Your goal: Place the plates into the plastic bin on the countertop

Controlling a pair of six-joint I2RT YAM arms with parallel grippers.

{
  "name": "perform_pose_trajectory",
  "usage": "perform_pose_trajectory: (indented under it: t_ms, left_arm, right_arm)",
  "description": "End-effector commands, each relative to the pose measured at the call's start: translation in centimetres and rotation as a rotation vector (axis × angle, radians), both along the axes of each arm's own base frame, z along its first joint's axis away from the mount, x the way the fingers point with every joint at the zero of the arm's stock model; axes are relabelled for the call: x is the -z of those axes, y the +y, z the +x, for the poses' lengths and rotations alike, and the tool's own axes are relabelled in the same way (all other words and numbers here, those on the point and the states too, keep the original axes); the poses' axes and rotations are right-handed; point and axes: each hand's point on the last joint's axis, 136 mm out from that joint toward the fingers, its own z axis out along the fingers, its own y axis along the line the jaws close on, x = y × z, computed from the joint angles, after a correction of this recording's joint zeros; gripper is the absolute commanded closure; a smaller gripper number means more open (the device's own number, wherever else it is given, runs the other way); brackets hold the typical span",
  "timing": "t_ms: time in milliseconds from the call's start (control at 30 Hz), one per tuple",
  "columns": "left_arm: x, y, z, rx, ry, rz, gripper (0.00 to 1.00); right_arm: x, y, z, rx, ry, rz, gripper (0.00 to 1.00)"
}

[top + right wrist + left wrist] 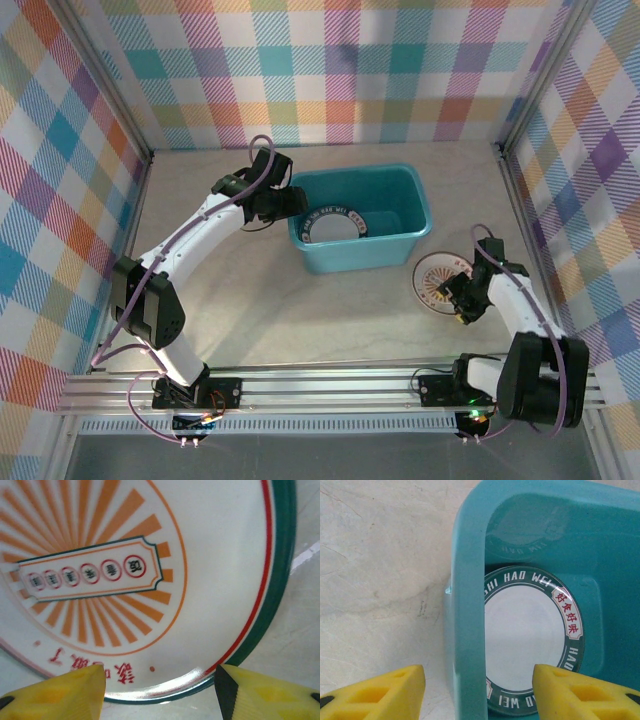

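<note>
Bases, overhead: my two arm bases [195, 390] sit on a metal rail [330, 385] at the near edge of the countertop [250, 300].
Left gripper, overhead: my left gripper [285, 203] hangs at the left end of the plastic bin [360, 255], right by its rim.
Bin, overhead: teal, standing mid-countertop; a green-rimmed plate [335, 225] lies flat inside, toward the left end.
Right gripper, overhead: my right gripper [455, 297] sits low at the near-right edge of the sunburst plate [432, 278], which lies on the countertop outside the bin, just beside its near-right corner.
Surround: plaid walls [300, 70] on three sides.
Fingers, left wrist: my yellow fingers [395, 690] stand apart, clamping nothing. One is over the countertop [380, 570], the other over the bin's inside, with the bin wall [467, 605] between them.
Plate, left wrist: green-rimmed plate [525, 635] flat on the bin floor, with a white centre and red characters on the rim.
Fingers, right wrist: yellow fingers [65, 692] apart, gripping nothing, tips at the plate's near rim. I cannot tell whether they touch it.
Plate, right wrist: sunburst plate [210, 555] has orange rays, a red line and a green edge, and rests on the countertop [295, 645].
</note>
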Motion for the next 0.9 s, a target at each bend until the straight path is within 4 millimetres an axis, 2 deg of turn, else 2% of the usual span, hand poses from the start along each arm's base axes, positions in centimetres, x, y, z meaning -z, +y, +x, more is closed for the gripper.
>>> perform_pose_trajectory:
  t_ms: [0, 100, 267, 400, 667, 867]
  left_arm:
    - [-0.5, 0.0, 0.5, -0.007, -0.018, -0.017, 0.41]
    - [-0.4, -0.2, 0.6, -0.004, -0.015, -0.020, 0.41]
    - [-0.5, 0.1, 0.4, -0.010, -0.014, -0.014, 0.41]
    - [-0.3, 0.3, 0.2, -0.013, -0.010, -0.006, 0.41]
    - [0.2, 0.2, 0.3, -0.025, 0.003, -0.013, 0.41]
    - [0.2, 0.3, 0.2, -0.032, 0.006, -0.008, 0.41]
  right_arm:
    - [-1.3, -0.4, -0.6, 0.038, -0.003, -0.014, 0.39]
    - [-1.5, -0.4, -1.0, 0.041, 0.008, -0.016, 0.39]
    - [-0.3, -0.2, -2.6, 0.062, 0.060, 0.007, 0.40]
    - [0.7, -0.6, -3.2, 0.089, 0.072, -0.001, 0.42]
    - [2.2, -1.3, -1.1, 0.122, 0.017, -0.020, 0.44]
    - [2.2, -2.1, 0.6, 0.127, -0.033, -0.054, 0.50]
